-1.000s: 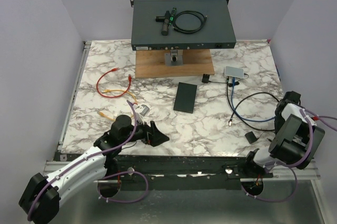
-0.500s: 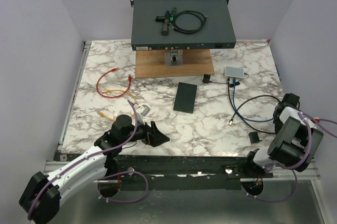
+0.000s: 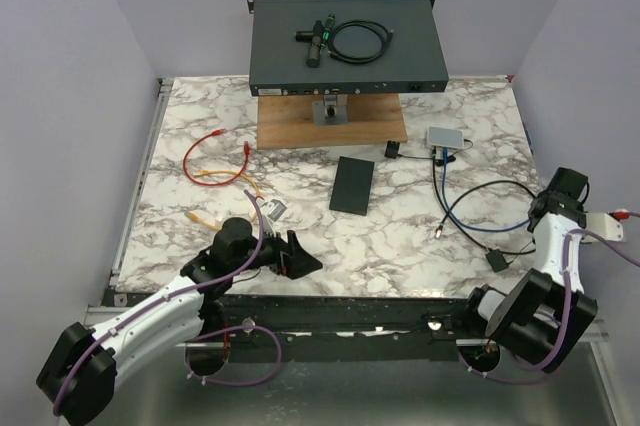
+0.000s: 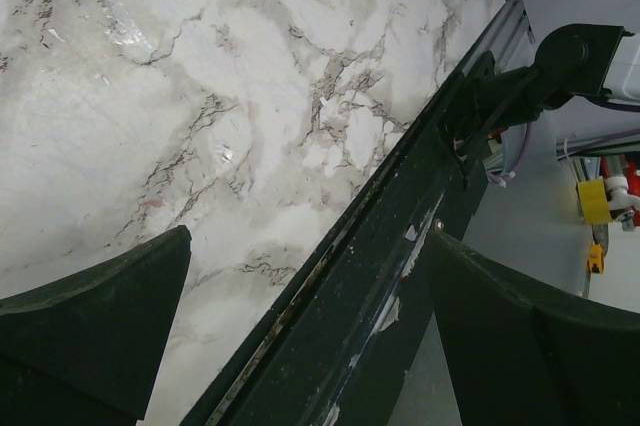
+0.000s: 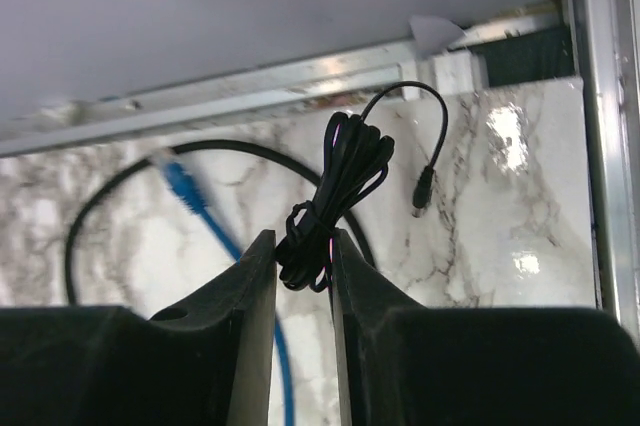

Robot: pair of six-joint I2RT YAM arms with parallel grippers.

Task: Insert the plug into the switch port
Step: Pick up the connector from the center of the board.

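Note:
The switch [image 3: 345,46] is a dark flat box at the back on a wooden stand [image 3: 330,124], its ports [image 3: 330,90] along the front face. My right gripper [image 3: 553,189] [image 5: 303,236] is at the far right edge, shut on a tied bundle of black cable [image 5: 335,191]. The cable's small barrel plug [image 5: 424,189] hangs free beside the bundle. The cable's black adapter block [image 3: 497,260] lies on the marble near the front. My left gripper [image 3: 300,261] [image 4: 310,246] stands open over the table's front edge, holding nothing.
A blue cable [image 3: 470,214] [image 5: 185,186] loops on the right near a small grey device [image 3: 445,136]. A black flat box [image 3: 352,184] lies mid-table. A red and orange cable [image 3: 215,161] is at the left. A coiled black cable [image 3: 360,43] rests on the switch.
My right gripper has closed on the cable bundle and lifted it. The adapter block slid slightly right. The left arm has not moved.

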